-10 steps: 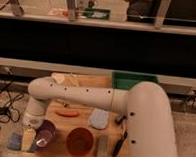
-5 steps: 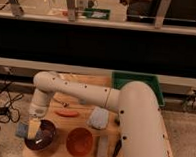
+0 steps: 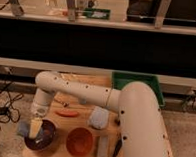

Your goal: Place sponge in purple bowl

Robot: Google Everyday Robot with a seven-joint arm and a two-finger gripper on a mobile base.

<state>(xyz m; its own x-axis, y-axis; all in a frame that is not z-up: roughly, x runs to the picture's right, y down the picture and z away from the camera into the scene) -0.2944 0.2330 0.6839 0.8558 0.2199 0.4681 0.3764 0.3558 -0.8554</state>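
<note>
The purple bowl (image 3: 44,138) sits at the front left of the wooden table (image 3: 81,89). My gripper (image 3: 30,128) hangs from the white arm over the bowl's left rim. A small blue-grey block, the sponge (image 3: 23,128), sits in the gripper on its left side, level with the rim. A pale yellowish finger (image 3: 35,129) reaches down into the bowl's opening. The gripper is starting to open.
An orange-red bowl (image 3: 80,142) stands right of the purple bowl. A pale blue-grey pad (image 3: 99,117), a grey bar (image 3: 102,147), a dark tool (image 3: 117,148) and a thin red object (image 3: 67,112) lie nearby. A green bin (image 3: 141,84) stands at the back right.
My gripper has moved right from beside the table's left edge to over the purple bowl, with the blue-grey block moving along with it.
</note>
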